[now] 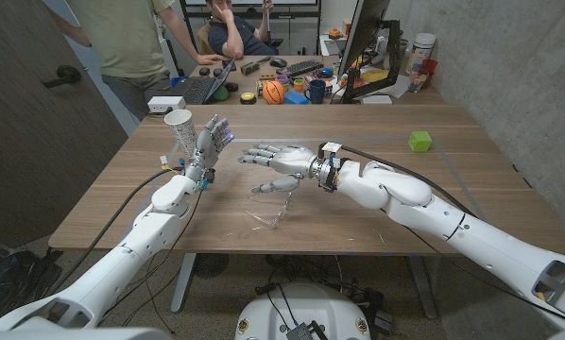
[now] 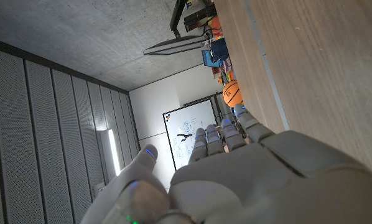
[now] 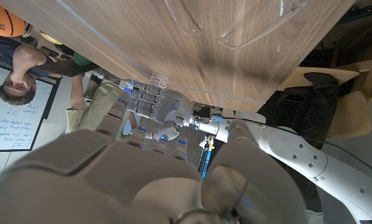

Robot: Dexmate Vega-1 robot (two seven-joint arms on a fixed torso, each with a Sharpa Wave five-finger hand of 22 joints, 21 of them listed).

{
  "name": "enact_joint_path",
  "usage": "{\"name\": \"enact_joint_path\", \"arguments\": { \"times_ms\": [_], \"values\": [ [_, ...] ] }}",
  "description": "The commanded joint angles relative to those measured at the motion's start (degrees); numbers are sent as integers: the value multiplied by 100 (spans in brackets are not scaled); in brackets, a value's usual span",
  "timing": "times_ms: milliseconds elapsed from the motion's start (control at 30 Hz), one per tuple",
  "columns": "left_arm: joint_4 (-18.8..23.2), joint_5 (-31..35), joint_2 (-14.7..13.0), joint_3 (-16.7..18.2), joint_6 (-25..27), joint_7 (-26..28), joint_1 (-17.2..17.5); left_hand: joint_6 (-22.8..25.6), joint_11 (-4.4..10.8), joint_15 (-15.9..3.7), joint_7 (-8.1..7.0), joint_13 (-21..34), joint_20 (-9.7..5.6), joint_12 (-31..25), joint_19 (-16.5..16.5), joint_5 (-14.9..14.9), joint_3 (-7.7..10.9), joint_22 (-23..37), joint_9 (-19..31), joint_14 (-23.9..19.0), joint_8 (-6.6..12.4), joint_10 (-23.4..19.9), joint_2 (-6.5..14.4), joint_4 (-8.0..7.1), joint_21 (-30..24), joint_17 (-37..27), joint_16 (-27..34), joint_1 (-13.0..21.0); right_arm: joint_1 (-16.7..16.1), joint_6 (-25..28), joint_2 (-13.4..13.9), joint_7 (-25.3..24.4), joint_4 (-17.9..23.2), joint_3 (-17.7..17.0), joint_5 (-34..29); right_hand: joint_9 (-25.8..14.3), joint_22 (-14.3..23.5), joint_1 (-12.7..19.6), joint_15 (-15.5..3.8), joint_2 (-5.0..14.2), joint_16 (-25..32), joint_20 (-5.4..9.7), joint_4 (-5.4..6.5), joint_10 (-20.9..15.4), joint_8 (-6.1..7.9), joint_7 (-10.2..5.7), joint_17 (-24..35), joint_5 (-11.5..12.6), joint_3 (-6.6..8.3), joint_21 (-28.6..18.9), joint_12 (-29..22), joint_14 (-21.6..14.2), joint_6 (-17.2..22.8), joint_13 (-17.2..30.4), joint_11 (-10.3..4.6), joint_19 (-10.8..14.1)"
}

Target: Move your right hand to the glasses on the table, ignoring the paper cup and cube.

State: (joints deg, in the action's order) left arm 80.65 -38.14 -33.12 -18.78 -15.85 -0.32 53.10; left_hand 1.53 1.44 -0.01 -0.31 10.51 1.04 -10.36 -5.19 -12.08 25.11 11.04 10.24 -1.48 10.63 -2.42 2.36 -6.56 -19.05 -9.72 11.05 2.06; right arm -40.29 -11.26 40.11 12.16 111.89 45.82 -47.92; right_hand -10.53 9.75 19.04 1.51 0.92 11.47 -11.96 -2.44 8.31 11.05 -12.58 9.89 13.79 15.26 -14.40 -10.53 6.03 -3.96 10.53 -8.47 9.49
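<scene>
Clear glasses (image 1: pixel 272 209) lie on the wooden table (image 1: pixel 377 203) near its front edge; in the right wrist view the glasses (image 3: pixel 236 25) show past my fingers. My right hand (image 1: pixel 273 158) hovers just behind them, fingers stretched out and apart, holding nothing and not touching them. My left hand (image 1: pixel 212 139) stands upright with spread fingers beside the white paper cup (image 1: pixel 179 127), which is close to its fingers. The green cube (image 1: pixel 419 141) sits far off at the table's right side. My own hands fill the lower part of each wrist view: left hand (image 2: pixel 236 180), right hand (image 3: pixel 142 180).
Two people (image 1: pixel 122 38) are behind the table at the back left, by a laptop (image 1: pixel 196 88). A cluttered desk with a basketball (image 1: pixel 274 92), a mug and a monitor (image 1: pixel 363 33) stands beyond the far edge. A concrete wall runs along the right.
</scene>
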Motion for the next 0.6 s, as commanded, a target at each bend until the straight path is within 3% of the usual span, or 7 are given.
{"name": "enact_joint_path", "arguments": {
  "times_ms": [33, 600],
  "values": [
    [2, -46, -32, 26, -14, -53, 40, 39, 5, 16, 22, 25, -23, -40, -55, -30, -46, 30, 20, -46, 28, -53, 24, -6, 3, -34, 38, -71, 154, -113, -170, 252, -251, 321, -420, -30, 11, 110, -32, 49, 5, -20, -51, -83, 41, -14, 7, 45, 25, 35, -35, -19, 79, 10, -17, 55],
    [16, -110, -82, 69, -30, -126, 109, 42, -9, 19, 24, 26, -23, -48, -59, -38, -71, 31, 20, -49, 28, -84, 24, -21, 20, -33, 38, -76, 245, -68, -284, 526, -400, 488, -495, -47, 13, 361, -171, 181, 88, 37, -157, -600, 139, -10, 1, 83, -26, 89, -140, -451, 507, 6, -84, 532]
  ]
}}
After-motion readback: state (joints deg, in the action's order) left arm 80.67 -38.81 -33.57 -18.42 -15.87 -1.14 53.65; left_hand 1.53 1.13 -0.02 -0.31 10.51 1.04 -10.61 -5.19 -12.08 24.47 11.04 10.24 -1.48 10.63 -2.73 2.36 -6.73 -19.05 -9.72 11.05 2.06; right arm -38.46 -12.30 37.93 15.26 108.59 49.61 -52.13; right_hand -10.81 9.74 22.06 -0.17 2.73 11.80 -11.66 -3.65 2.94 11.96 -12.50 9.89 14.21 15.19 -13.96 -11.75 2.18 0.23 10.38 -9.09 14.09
